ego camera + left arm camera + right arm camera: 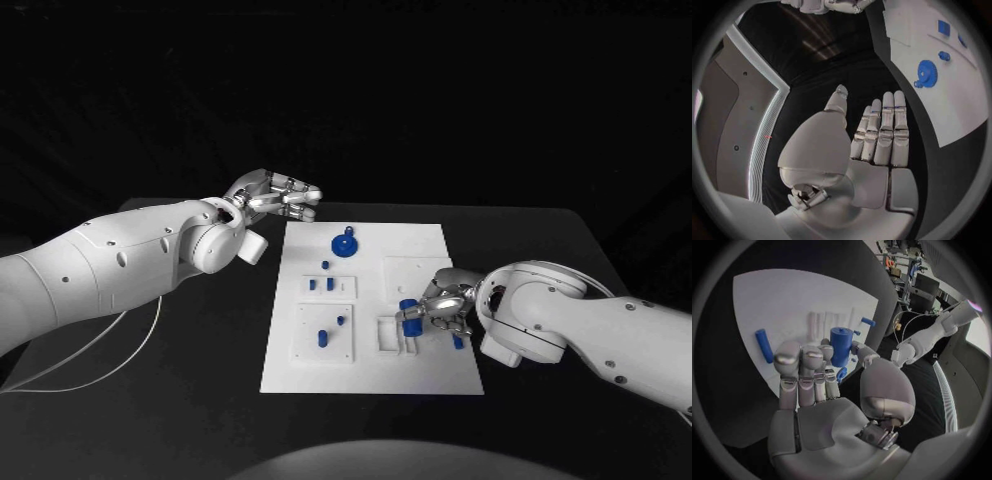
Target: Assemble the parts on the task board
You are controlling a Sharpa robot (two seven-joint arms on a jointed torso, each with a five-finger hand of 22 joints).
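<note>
The white task board [368, 372] lies in the middle of the black table. My right hand [441, 300] hovers over the board's right side and pinches an upright blue cylinder [410, 318] between thumb and fingers; the right wrist view shows that cylinder [840, 346] in the right hand [811, 370]. A blue peg [459, 341] lies on the board beside it, the same peg [764, 345] in the wrist view. A blue gear [345, 243] sits at the board's far end. My left hand [274, 195] floats beyond the board's far left corner, holding nothing, fingers straight [879, 135].
Several small blue parts stand in the board's left half, among them a pair [323, 285] and a lower piece [322, 338]. A white slotted fixture [389, 335] rises just under my right hand. A thin cable [87, 350] trails over the table's left side.
</note>
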